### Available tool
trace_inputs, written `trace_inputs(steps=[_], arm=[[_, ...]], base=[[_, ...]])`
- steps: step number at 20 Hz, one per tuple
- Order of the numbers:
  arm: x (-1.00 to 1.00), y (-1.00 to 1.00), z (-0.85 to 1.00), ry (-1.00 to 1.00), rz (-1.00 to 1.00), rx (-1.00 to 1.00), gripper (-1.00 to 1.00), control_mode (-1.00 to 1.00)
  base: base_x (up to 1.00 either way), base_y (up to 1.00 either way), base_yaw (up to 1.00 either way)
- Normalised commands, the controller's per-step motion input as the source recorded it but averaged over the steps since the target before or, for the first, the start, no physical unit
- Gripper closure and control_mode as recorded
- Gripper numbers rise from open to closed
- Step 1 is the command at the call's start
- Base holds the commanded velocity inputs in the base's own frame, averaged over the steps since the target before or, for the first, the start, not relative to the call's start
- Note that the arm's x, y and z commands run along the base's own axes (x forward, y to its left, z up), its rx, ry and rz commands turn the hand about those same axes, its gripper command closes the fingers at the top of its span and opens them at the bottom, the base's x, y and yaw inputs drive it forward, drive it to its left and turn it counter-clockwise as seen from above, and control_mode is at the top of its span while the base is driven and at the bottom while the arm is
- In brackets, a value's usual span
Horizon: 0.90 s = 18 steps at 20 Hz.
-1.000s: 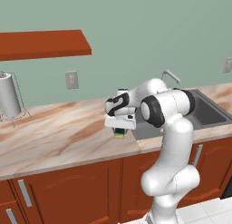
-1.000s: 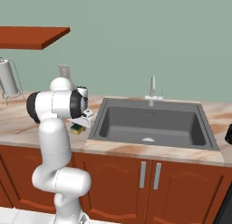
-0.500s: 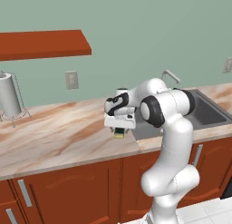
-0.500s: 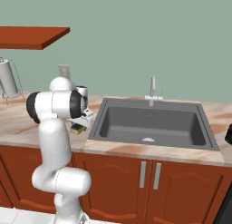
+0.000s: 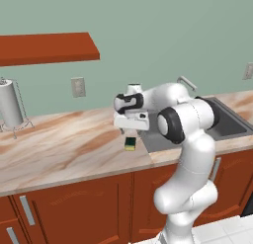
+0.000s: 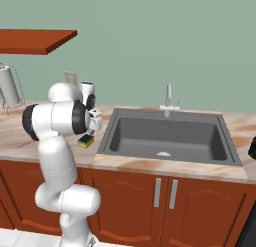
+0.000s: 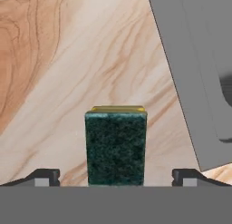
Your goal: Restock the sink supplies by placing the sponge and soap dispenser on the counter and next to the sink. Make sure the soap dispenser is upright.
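Hand view is showing the pincer [image 7: 116, 177] standing wide open, gripping nothing, straddling the sponge [image 7: 116, 146] resting on the worktop [image 7: 68, 60] beside the sink [image 7: 199, 60], as required.

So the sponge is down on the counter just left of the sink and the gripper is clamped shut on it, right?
Not quite. The sponge does lie on the counter left of the sink, but the hand view shows the gripper open, fingertips clear of it on both sides.

A glossy white arm [image 5: 190, 139] of rounded segments with dark joints.
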Motion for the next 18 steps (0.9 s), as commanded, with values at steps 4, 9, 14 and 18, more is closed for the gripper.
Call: trace_inputs(steps=[4, 9, 14, 18], arm=[[-0.26, 0.0, 0.53, 0.0, 0.0, 0.0, -1.0, -1.0], [-0.53, 0.0, 0.17, -0.03, 0.0, 0.0, -1.0, -1.0], [-0.73, 0.0, 0.04, -0.09, 0.0, 0.0, -1.0, -1.0], [-0.74, 0.0, 0.11, -0.11, -0.01, 0.0, -1.0, -1.0]], base=[[0.0, 0.0, 0.0], [0.0, 0.0, 0.0], [0.0, 0.0, 0.0], [0.0, 0.0, 0.0]])
